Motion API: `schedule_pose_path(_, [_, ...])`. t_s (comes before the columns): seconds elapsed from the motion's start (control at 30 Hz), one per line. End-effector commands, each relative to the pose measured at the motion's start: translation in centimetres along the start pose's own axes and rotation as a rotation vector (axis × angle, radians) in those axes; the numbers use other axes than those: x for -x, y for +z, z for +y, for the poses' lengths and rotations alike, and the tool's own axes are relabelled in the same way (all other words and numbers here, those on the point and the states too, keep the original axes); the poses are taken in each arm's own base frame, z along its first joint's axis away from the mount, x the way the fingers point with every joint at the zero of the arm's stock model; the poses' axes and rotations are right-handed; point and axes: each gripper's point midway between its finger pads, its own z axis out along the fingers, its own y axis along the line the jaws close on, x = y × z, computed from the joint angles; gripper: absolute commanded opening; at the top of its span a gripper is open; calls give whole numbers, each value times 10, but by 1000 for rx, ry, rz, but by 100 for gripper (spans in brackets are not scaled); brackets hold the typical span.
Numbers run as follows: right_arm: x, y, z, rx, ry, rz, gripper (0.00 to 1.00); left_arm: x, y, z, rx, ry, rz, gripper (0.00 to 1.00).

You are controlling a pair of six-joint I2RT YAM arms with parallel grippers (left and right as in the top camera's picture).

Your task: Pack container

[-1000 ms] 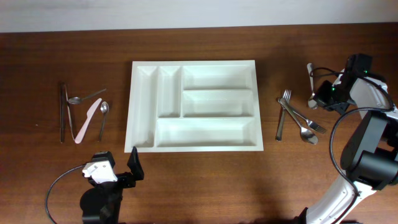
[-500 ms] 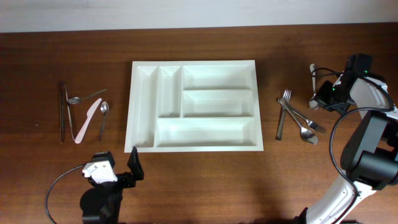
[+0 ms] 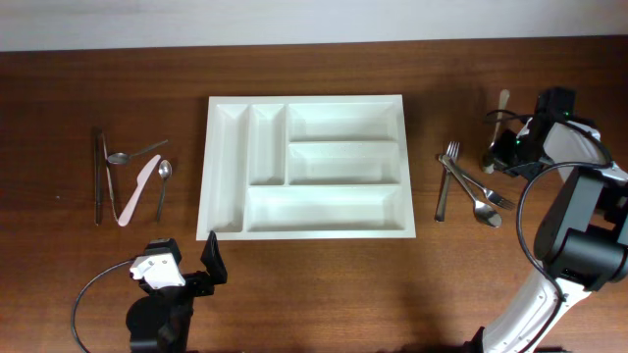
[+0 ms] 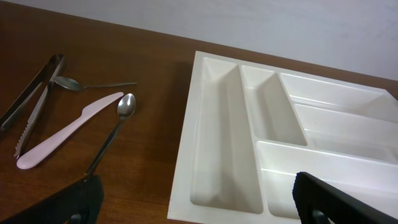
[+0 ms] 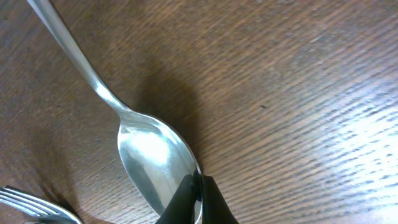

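No readable text, label or number appears anywhere.

The dark brown wooden table (image 3: pixel 324 284) carries a white five-compartment cutlery tray (image 3: pixel 304 98) at its middle. On the left lie metal tongs (image 3: pixel 98 176), a small spoon (image 3: pixel 134 153) angled toward the far side, a pink plastic knife (image 3: pixel 138 188) and a teaspoon (image 3: pixel 162 186), close together. Right of the tray, two forks (image 3: pixel 445 181) and a spoon (image 3: pixel 488 213) cross one another. Farther right is another spoon (image 5: pixel 152 155), its bowl rim pinched by the right gripper (image 5: pixel 198 193); whether it rests on the wood is unclear.
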Motion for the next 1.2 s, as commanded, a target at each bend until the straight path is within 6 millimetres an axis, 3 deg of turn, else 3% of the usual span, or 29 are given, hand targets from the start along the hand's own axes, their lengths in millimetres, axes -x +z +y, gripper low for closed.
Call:
schedule_pose_path(0.0, [-14,18,-1,-16,0,54,13,-1,0,1,3,16,-2,99])
schedule_pose_path(0.07, [-14,18,-1,-16,0,52,34,-1,0,1,3,16,-2,99])
schedule_pose_path(0.17, [-13,18,-1,-16,0,52,50,-1,0,1,2,16,-2,99])
schedule_pose_path(0.53, [-3,18,8,28,-39,11,52,-1,0,1,3,16,-2,99])
schedule_pose_path(0.73, [14,18,36,106,-83,-68,58,-1,0,1,2,16,-2,99])
schedule_pose_path(0.87, [22,20,40,19,-39,-136,60,-1,0,1,3,16,-2,99])
schedule_pose_path(1.0, [24,18,33,-136,87,-212,60,-1,0,1,3,16,-2,99])
schedule_pose_path(1.17, [23,17,29,-195,137,-237,59,-1,0,1,2,16,-2,99])
